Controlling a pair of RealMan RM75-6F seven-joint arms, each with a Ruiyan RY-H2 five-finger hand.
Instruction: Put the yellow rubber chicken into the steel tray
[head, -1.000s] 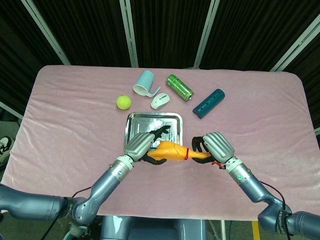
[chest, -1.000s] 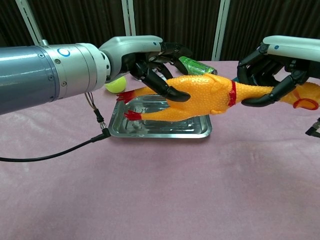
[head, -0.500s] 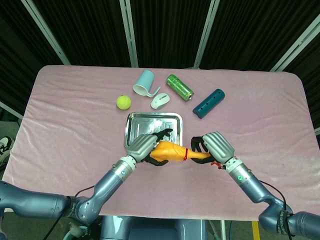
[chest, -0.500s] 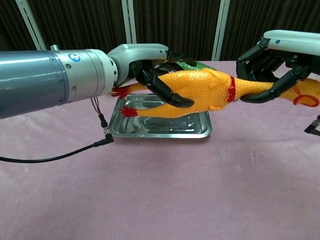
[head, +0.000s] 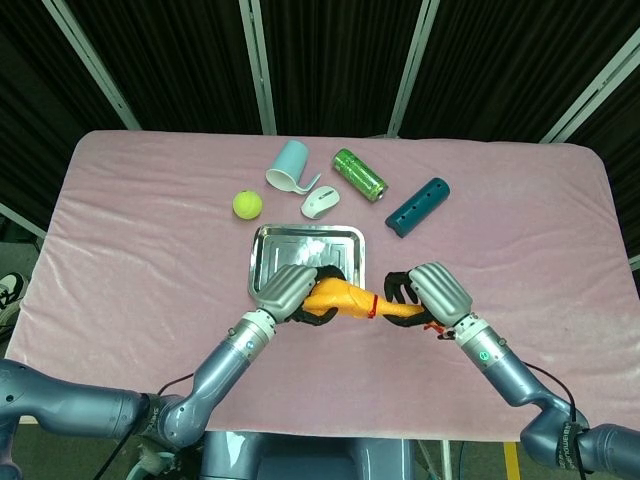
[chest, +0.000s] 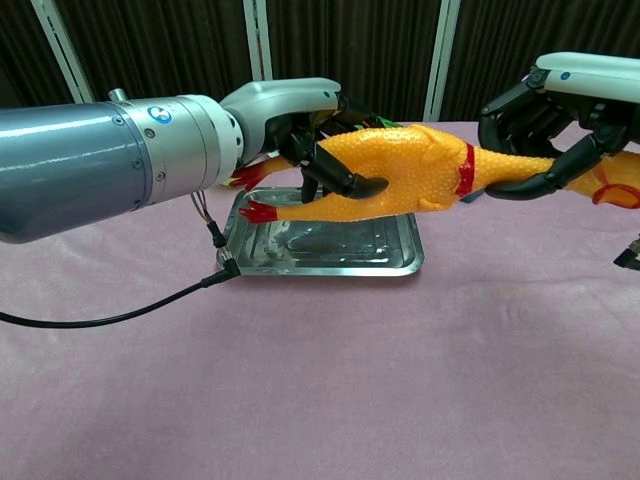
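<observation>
The yellow rubber chicken (head: 345, 297) hangs in the air between my two hands, just in front of the steel tray (head: 300, 245). My left hand (head: 284, 288) grips its body with fingers wrapped around it. My right hand (head: 435, 290) holds the neck and head end. In the chest view the chicken (chest: 420, 165) lies level above the tray (chest: 320, 268), its red feet pointing left. There the left hand (chest: 300, 125) clasps the body and the right hand (chest: 555, 110) curls over the neck behind the red collar.
Behind the tray lie a tennis ball (head: 247, 204), a light blue cup (head: 289, 165) on its side, a white mouse (head: 320, 201), a green can (head: 359, 174) and a teal cylinder (head: 417, 206). Pink cloth covers the table.
My left hand has closed its fingers around the chicken's body. The chicken has risen a little and shifted toward the tray. The right hand keeps its hold.
</observation>
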